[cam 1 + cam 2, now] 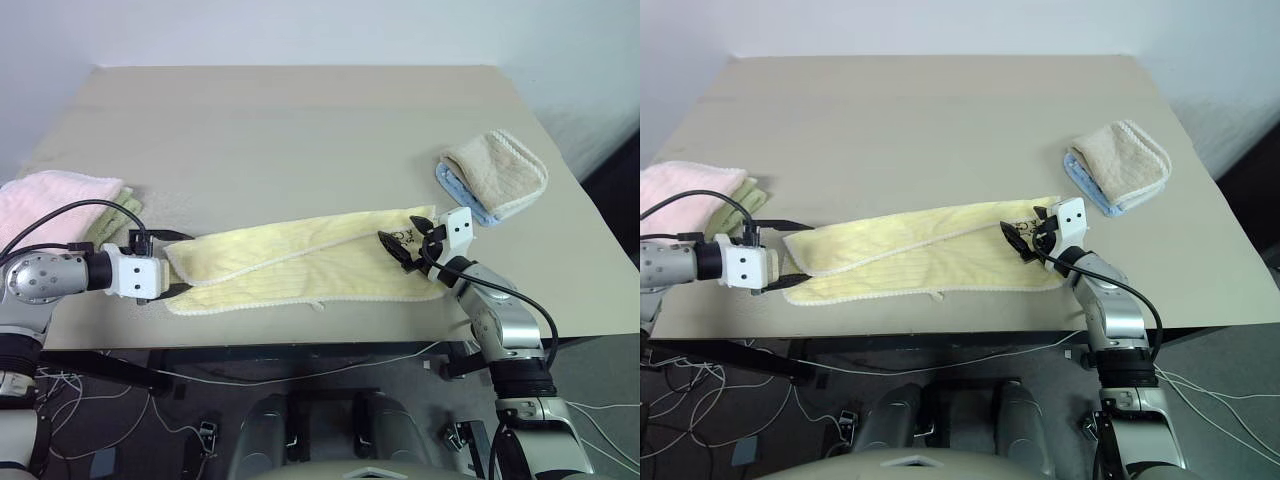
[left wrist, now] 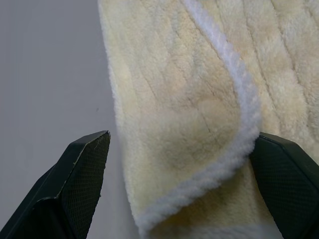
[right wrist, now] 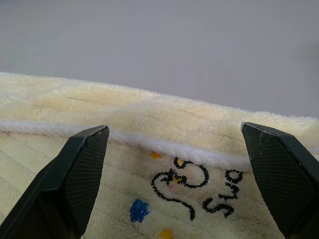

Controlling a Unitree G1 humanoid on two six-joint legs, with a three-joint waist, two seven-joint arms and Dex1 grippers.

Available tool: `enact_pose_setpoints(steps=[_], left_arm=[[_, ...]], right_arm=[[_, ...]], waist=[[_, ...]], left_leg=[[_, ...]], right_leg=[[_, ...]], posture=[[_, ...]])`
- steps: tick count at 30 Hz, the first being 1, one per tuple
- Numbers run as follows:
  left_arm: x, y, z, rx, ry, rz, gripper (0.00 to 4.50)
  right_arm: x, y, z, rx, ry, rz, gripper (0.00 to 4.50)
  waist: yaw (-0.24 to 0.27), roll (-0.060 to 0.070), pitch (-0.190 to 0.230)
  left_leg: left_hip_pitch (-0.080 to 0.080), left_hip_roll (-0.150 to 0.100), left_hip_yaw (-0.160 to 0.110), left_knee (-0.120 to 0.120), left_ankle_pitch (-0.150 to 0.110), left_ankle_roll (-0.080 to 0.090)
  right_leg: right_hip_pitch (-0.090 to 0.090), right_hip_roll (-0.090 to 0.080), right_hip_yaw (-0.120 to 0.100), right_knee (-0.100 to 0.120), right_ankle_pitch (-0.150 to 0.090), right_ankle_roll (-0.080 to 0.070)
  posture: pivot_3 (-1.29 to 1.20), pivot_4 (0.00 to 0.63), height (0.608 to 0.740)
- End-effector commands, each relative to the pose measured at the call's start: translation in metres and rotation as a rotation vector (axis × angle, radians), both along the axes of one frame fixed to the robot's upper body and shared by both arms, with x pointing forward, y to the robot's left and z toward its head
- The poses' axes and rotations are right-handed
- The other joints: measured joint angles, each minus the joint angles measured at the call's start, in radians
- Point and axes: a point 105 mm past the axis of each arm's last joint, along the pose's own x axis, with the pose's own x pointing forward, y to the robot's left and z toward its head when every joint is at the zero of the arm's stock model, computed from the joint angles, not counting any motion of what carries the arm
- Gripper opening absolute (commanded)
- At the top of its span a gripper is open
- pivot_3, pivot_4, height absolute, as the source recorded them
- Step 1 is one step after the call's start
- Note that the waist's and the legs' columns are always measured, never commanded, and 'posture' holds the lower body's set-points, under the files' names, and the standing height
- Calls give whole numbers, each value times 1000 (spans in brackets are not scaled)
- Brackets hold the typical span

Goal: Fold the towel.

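The towel [image 1: 300,262] is lying stretched across the near part of the bench [image 1: 300,130], folded lengthwise so that one long white-stitched edge is running along its top layer. It is spanning the gap between the two sets of jaws, one short end at each.

The left gripper [image 1: 172,268] is sitting at the towel's left end with its jaws standing wide. In the left wrist view, the rounded corner of the upper layer is lying between the two black fingers [image 2: 82,174]; one finger is over bare bench beside the towel's edge, and the other is right against the stitched rim, though they are not pinching the cloth.

The right gripper [image 1: 400,248] is resting at the towel's right end, its jaws also spread wide. In the right wrist view, the stitched edge is crossing just ahead of the fingers [image 3: 82,169], and the small dark printed mark [image 3: 194,191], a looping black scribble with blue and orange dots, is lying between them. Whether the fingers are touching the cloth cannot be told.

Beyond the right jaws, well apart from the towel, a beige folded cloth [image 1: 497,172] is sitting on a blue one [image 1: 452,186]. Beside the left jaws, a pink folded towel [image 1: 50,200] is lying over a green cloth [image 1: 118,215].
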Motion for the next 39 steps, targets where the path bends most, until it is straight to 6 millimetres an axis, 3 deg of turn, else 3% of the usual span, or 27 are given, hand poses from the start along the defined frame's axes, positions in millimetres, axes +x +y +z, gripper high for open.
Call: enact_pose_setpoints(steps=[1, 2, 5, 16, 23, 29, 39], left_arm=[[1, -3, -7, 33, -5, -19, 4500], [1, -4, -7, 29, -9, -19, 4500], [2, -7, -9, 20, -12, -24, 3880], [0, -4, -9, -57, 46, 8, 38], [12, 4, 10, -376, 94, 187, 38], [13, 1, 19, -507, 87, 238, 38], [11, -6, 16, -578, 65, 280, 38]], right_arm=[[2, 0, 19, 5, -70, 2, 4463], [2, 1, 19, 5, -70, 2, 4463], [2, 1, 20, 5, -72, 5, 4500], [4, -3, 23, -12, -84, -1, 4500], [7, -20, 32, -153, -135, -37, 4500], [14, -47, 40, -492, -234, -66, 4500], [22, -58, 39, -1025, -437, 21, 4500]], waist=[[1, 1, 0], [1, 1, 0], [2, 1, -1], [-1, 1, -1], [-1, 1, -1], [-3, 1, 0], [-6, 1, 0]], left_leg=[[0, 0, 0, 0, 0, 0], [0, 0, 0, 0, 0, 0], [1, 0, 0, 0, -2, 4], [1, 0, 0, 0, -2, 4], [1, 0, 0, 1, -2, 4], [1, 0, 0, 2, -2, 3], [1, -1, 2, 2, 0, 1]], right_leg=[[0, 0, 0, 0, 0, 0], [0, 0, 0, 0, 0, 0], [1, 0, 0, 0, 0, 0], [1, 0, 0, 1, 0, 1], [1, 0, 0, 2, -1, 1], [1, -1, 0, 2, -2, 2], [0, -1, 1, 4, -2, 3]], posture=[[0, 150, 740], [0, 150, 740], [0, 150, 740], [0, 150, 740], [0, 150, 740], [0, 150, 740], [0, 150, 740]])
